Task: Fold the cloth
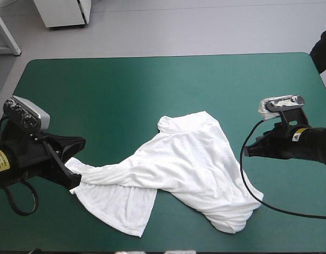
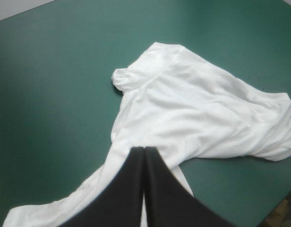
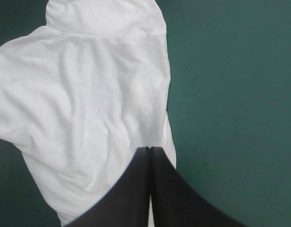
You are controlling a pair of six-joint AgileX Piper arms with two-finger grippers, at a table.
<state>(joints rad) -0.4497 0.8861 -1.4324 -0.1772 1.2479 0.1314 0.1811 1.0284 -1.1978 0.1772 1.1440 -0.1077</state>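
The left gripper (image 1: 75, 179) has its jaws shut and empty above the left end of the white T-shirt (image 1: 184, 169), which lies half spread on the near part of the table (image 1: 126, 90), its long axis running from that end toward the near right. The right gripper (image 1: 246, 152), jaws pressed together and seemingly empty, hangs near the shirt's right edge. The near right end therefore lies to its left, nearer this arm.

Bare teal-green cover (image 1: 126, 90) across the far half, T-shirt (image 1: 179, 159) sprawled mid-table.
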